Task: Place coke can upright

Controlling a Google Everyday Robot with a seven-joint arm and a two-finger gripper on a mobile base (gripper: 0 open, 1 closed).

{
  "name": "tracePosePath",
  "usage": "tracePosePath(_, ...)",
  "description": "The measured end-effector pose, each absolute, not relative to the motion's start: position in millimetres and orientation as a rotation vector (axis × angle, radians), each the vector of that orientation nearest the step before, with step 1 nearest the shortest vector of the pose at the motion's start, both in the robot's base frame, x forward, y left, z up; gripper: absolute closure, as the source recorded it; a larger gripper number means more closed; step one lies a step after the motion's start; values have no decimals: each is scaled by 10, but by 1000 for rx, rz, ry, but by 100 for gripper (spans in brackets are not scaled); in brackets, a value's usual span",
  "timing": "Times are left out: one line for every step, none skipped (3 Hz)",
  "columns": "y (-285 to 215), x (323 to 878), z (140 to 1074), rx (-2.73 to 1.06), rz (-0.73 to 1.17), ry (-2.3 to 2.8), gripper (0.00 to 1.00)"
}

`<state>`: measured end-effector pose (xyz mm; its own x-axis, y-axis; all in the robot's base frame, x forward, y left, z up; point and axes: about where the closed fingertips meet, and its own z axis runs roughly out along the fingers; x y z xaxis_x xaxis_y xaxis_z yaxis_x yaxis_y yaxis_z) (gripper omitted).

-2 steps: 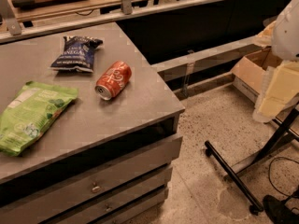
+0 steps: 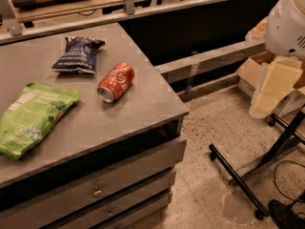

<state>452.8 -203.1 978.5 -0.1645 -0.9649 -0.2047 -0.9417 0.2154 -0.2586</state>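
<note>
The coke can is red with white script. It lies on its side on the grey cabinet top, with its silver top facing the front left. My gripper is in view. Its pale yellow fingers and a white rounded part of my arm show at the upper right edge, well to the right of the cabinet and apart from the can.
A dark blue chip bag lies just behind the can. A green snack bag lies at the front left. The cabinet has drawers below. On the floor to the right are a black stand and cardboard boxes.
The white arm part has come slightly further into view at the right edge. The can and the bags have not moved.
</note>
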Motion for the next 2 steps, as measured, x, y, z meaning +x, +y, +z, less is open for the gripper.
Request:
tracePosePath(-1530,4926,9799,-1983,-115,1979,0)
tracePosePath(-708,5303,9722,-2284,-123,1668,0)
